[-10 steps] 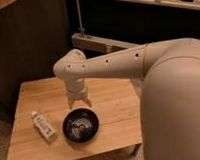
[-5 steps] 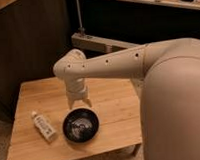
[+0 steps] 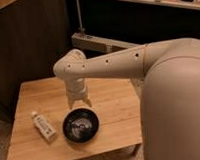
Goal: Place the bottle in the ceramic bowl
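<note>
The bottle (image 3: pixel 43 126) is small, clear and whitish with a white cap. It lies on its side on the wooden table (image 3: pixel 115 109), near the left front. The ceramic bowl (image 3: pixel 81 125) is black with pale ring marks inside and sits just right of the bottle, empty. My gripper (image 3: pixel 79 102) hangs from the white arm, pointing down, well above the far rim of the bowl. It holds nothing. It is to the right of and behind the bottle.
The large white arm body (image 3: pixel 174 101) fills the right side and hides the table's right end. A dark wall panel (image 3: pixel 27 42) stands behind the table. A grey ledge (image 3: pixel 99 43) runs behind the arm.
</note>
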